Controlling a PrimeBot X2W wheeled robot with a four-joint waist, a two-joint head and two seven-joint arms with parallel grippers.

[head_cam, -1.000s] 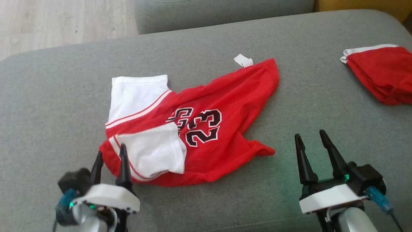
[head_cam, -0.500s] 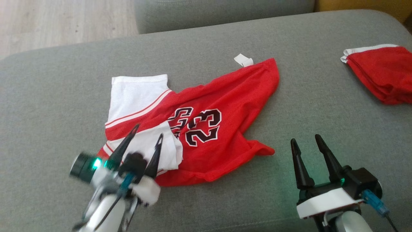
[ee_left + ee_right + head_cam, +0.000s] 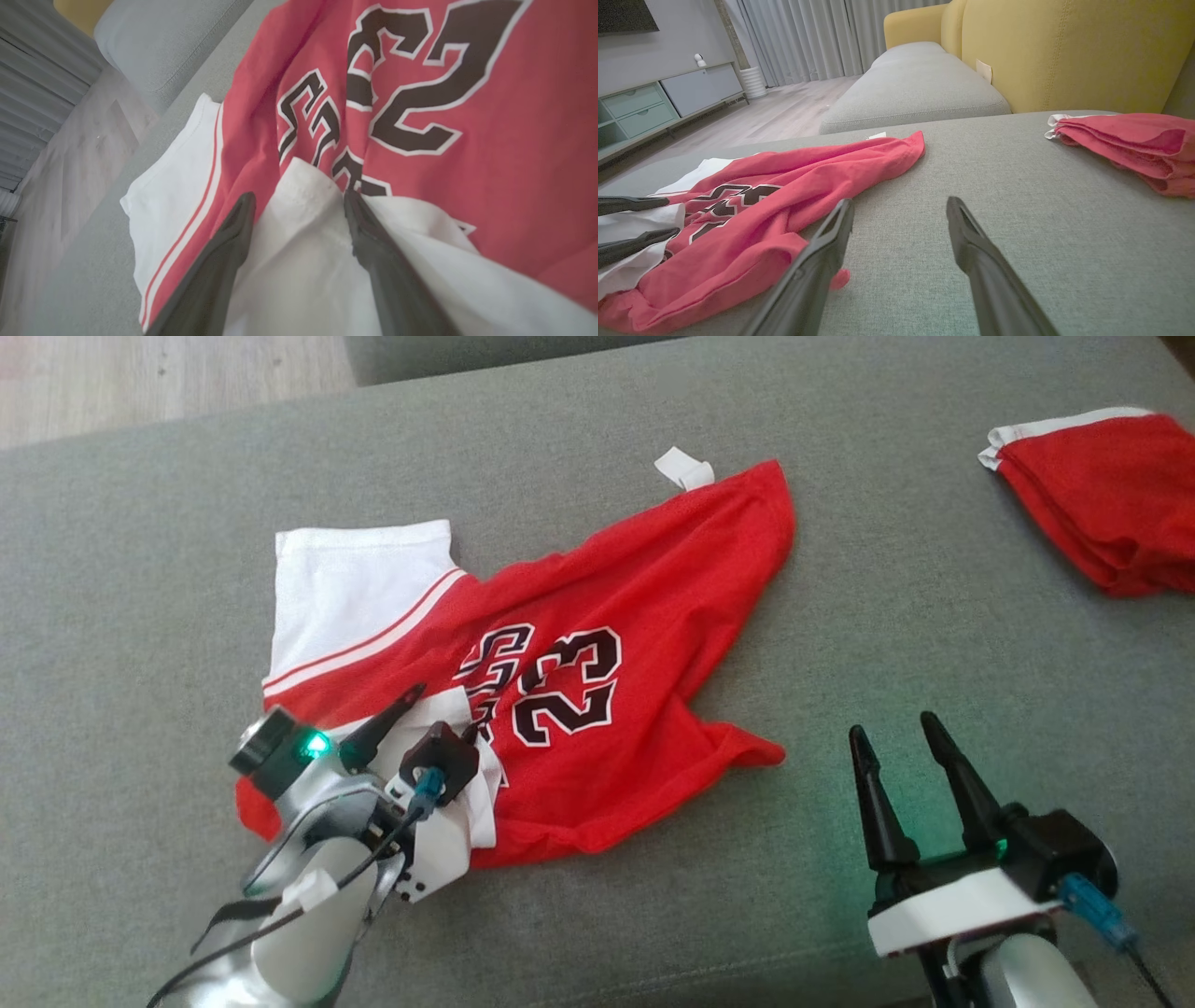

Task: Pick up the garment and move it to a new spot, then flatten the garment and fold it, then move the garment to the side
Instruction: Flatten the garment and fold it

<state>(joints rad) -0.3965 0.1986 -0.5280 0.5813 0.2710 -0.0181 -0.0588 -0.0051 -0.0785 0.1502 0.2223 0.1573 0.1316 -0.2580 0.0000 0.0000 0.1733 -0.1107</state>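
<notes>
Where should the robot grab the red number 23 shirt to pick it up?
Grab the white sleeve folded over the shirt front, coming in from the near left edge. It lies loose on top as a raised flap, so open fingers can slide around it. The left gripper straddles it now.

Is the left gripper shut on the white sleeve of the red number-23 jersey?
No: the left gripper stands open astride the white sleeve.
</notes>
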